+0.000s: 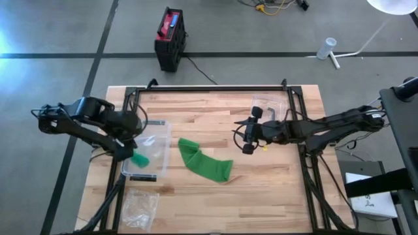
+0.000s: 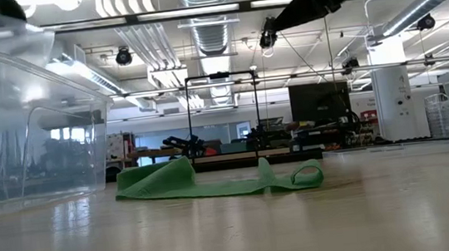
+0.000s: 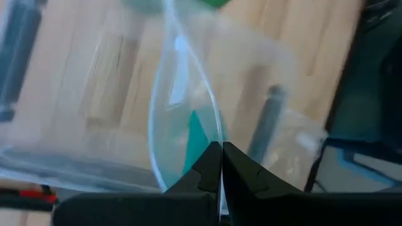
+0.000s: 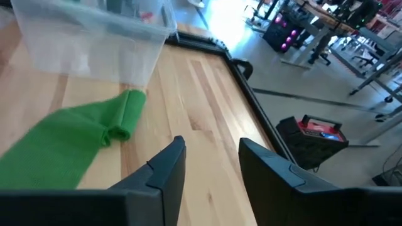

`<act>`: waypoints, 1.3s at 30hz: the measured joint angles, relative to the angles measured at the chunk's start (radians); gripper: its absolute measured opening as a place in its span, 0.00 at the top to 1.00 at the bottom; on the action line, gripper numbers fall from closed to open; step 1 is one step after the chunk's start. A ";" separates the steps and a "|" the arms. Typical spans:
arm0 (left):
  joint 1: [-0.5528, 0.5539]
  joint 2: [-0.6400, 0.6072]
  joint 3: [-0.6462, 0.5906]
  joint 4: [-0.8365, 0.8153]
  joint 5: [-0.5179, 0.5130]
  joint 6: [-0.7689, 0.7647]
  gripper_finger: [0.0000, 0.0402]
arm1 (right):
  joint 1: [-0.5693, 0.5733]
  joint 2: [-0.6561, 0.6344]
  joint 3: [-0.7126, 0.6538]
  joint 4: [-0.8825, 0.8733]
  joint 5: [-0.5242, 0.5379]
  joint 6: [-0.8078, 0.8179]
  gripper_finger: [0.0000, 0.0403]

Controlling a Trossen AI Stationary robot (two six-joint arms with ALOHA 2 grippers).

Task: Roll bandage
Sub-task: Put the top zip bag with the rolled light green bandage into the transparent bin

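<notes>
A green bandage (image 1: 206, 164) lies unrolled and slack on the wooden table's middle. It also shows in the low view (image 2: 214, 181), and its far end (image 4: 129, 116) is curled into a small roll. A clear plastic bin (image 1: 155, 134) stands at the table's left, with a small green item hanging over its near left part in a clear bag. My left gripper (image 1: 132, 152) is shut above the bin. My right gripper (image 1: 243, 138) hangs open and empty above the table, to the right of the bandage (image 4: 69, 138). My left gripper seems to pinch the clear bag between its two shut fingers, coming from above and slanting down. The bag's edge runs straight into the gap between the fingertips. The green item hangs just beyond; whether the fingers touch it, I cannot tell.
A crumpled clear plastic bag (image 1: 140, 205) lies at the table's near left corner. Another clear bag (image 1: 271, 108) with a dark item lies at the far right. A black frame borders the table's far and side edges. A red and black box (image 1: 171, 36) stands on the floor beyond.
</notes>
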 joint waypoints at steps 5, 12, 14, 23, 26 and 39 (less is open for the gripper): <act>0.003 -0.006 -0.126 0.001 -0.207 0.027 1.00 | -0.003 0.048 0.000 0.022 0.002 -0.008 0.68; 0.023 0.100 -0.152 0.043 -0.456 0.215 1.00 | -0.005 0.117 0.000 0.143 0.002 -0.071 0.70; 0.029 0.127 -0.152 0.108 -0.488 0.315 1.00 | -0.005 0.128 0.000 0.173 0.002 -0.100 0.70; 0.130 0.166 -0.153 0.326 -0.493 0.597 1.00 | -0.005 0.133 0.000 0.194 0.002 -0.129 0.62; 0.184 0.161 -0.168 0.340 -0.490 0.553 1.00 | -0.005 0.153 0.000 0.195 0.000 -0.120 0.59; 0.207 0.172 -0.220 0.342 -0.358 0.593 1.00 | -0.005 0.291 0.001 0.208 -0.017 -0.049 0.50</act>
